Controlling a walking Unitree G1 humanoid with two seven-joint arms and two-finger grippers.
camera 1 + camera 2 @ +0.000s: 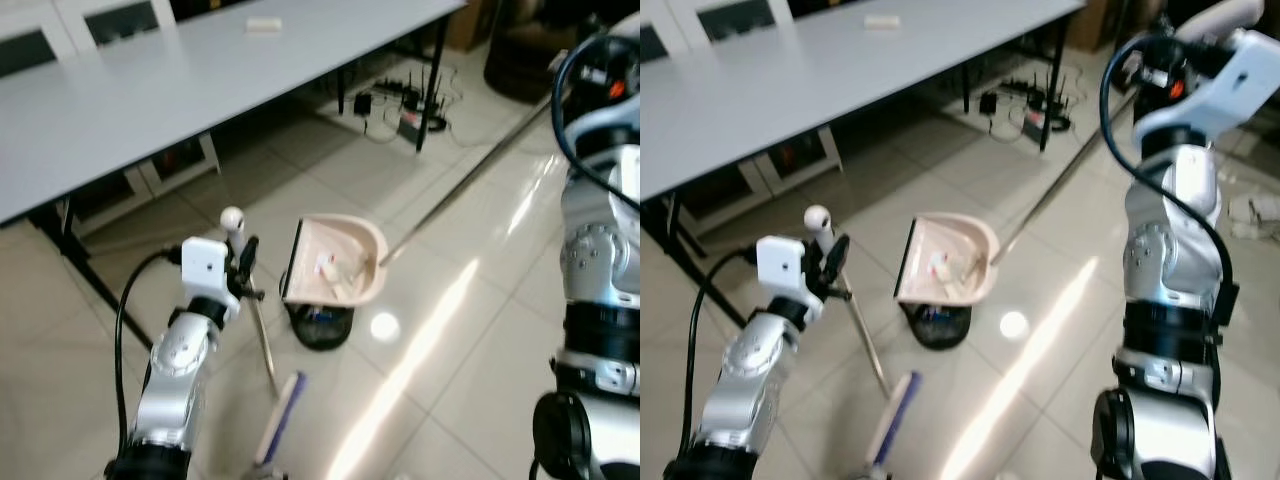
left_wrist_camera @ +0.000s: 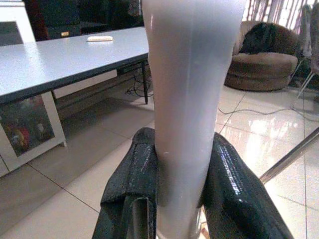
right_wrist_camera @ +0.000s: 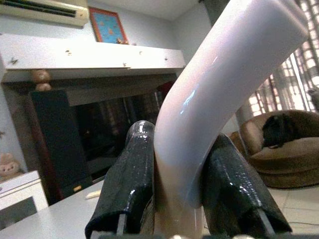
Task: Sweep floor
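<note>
1. The left gripper [image 2: 182, 196], on its bent silver left arm [image 1: 170, 385], clamps its two black fingers [image 2: 130, 191] near the top of the pale broom handle [image 2: 192, 99].
2. The right gripper [image 3: 179, 186], raised high, grips the curved white dustpan handle [image 3: 224, 74]; its exact position along that handle is probably the upper end.

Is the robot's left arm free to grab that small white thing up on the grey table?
Probably not. The left gripper is shut on the broom handle, and the white object lies far back on the table, beyond its position.
</note>
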